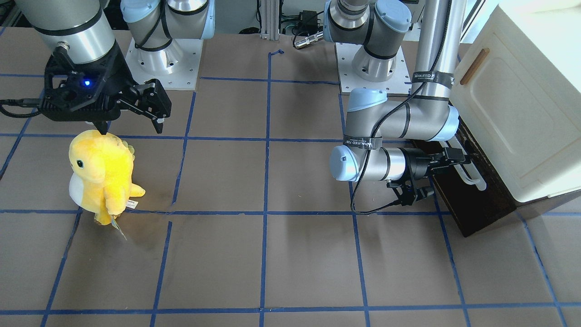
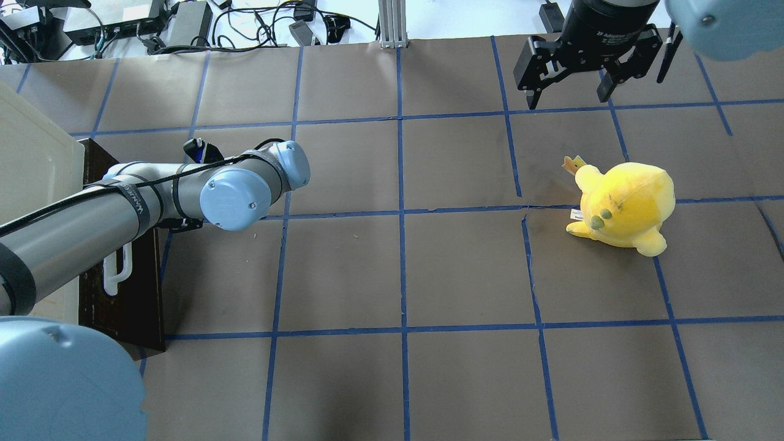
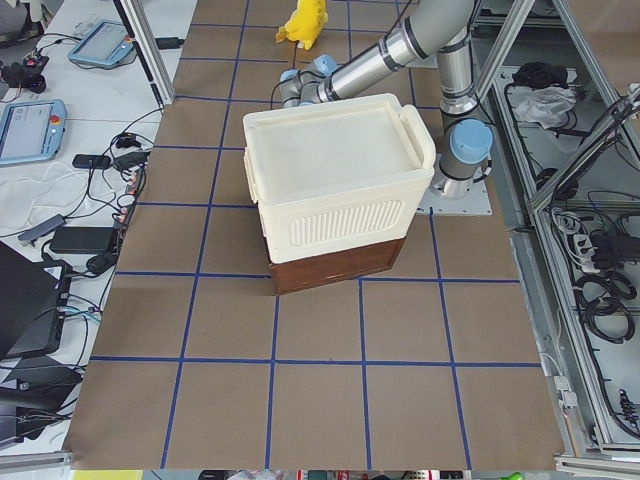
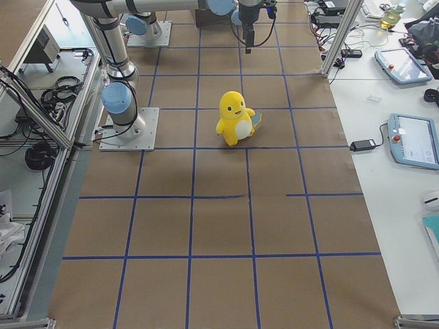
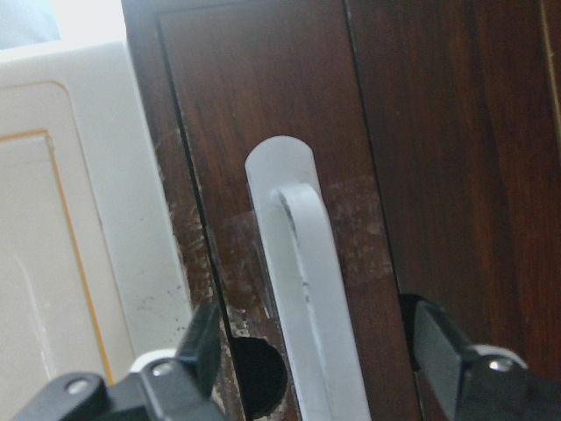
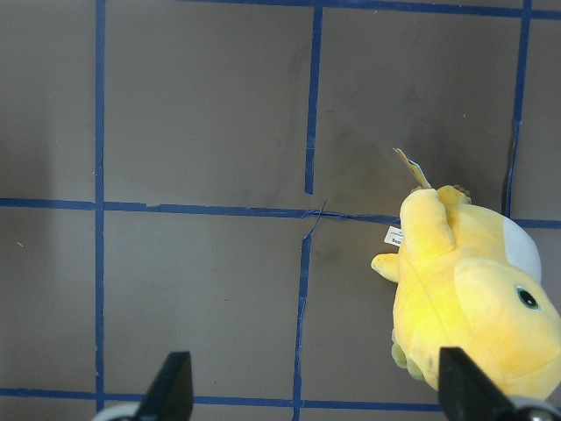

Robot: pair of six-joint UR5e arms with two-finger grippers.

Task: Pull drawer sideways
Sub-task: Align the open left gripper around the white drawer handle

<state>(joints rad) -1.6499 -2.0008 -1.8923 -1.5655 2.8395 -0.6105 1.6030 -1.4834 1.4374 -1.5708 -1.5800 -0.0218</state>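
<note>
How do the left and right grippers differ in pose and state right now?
The left gripper points sideways at the drawer; the right gripper points down over the table. The left gripper's jaws straddle the white bar handle; the right gripper's jaws hold nothing, with the yellow plush toy standing nearby. Both are open.

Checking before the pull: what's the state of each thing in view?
drawer: shut, no interior showing
left claw: open, straddling the white bar handle, not clamped
right claw: open, empty
yellow plush toy: upright on the table, untouched
</note>
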